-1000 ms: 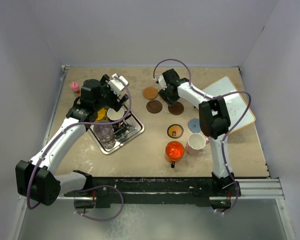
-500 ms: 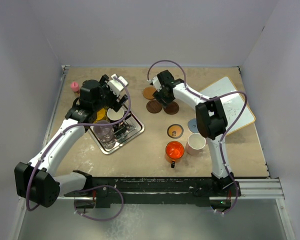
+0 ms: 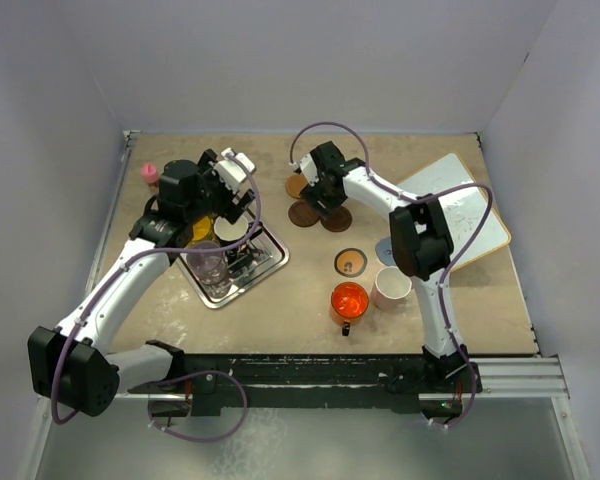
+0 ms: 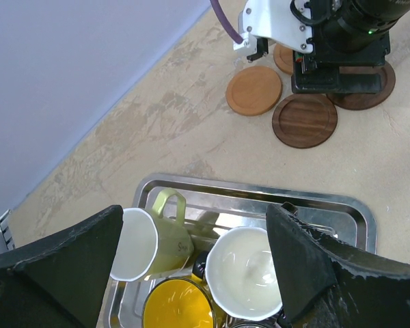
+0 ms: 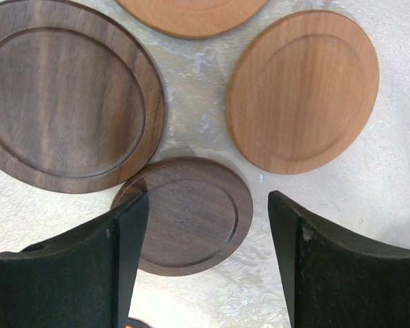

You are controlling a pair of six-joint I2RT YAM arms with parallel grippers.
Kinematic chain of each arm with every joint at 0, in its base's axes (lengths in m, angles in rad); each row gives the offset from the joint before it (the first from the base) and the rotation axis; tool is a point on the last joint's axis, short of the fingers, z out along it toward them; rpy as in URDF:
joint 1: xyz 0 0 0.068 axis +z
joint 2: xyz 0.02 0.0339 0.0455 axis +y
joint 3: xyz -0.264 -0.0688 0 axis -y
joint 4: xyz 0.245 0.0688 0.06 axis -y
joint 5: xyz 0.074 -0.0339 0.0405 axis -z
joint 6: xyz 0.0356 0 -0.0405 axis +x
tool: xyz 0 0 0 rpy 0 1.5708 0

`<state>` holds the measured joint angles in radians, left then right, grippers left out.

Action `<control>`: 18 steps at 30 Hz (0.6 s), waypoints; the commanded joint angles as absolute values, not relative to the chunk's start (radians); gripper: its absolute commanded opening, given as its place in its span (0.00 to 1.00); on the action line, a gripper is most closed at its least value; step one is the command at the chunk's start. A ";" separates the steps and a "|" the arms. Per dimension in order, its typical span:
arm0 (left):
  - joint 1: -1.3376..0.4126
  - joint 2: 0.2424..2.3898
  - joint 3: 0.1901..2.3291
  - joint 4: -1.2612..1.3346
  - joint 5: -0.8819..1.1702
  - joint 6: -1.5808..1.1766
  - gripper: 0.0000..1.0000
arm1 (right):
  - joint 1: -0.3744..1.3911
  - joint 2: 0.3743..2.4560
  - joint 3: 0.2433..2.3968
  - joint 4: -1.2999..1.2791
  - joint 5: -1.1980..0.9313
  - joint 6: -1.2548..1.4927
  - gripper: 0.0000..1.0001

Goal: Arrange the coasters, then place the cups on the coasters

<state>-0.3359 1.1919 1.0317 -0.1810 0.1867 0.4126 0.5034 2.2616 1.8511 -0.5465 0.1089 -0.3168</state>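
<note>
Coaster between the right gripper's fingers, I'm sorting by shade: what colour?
Dark brown coaster, clearest in the right wrist view.

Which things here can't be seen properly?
- Top view: the grey-blue coaster lies partly under the right arm's elbow.
- Top view: the left gripper hides the far part of the tray.
- Left wrist view: the yellow mug is cut off by the bottom edge.
- Right wrist view: the topmost light-brown coaster is cut off by the upper edge.

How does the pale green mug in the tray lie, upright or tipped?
Tipped: the pale green mug lies on its side, mouth facing sideways, handle up.
</note>
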 commanded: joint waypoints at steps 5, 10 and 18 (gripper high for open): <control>-0.328 1.160 1.031 -0.139 0.207 0.428 0.82 | 0.529 2.245 1.861 -0.603 0.080 -0.303 0.74; -0.329 1.160 1.034 -0.146 0.203 0.429 0.82 | 0.529 2.208 1.884 -0.601 0.059 -0.303 0.74; -0.329 1.161 1.037 -0.138 0.188 0.415 0.82 | 0.529 2.201 1.931 -0.570 -0.018 -0.282 0.74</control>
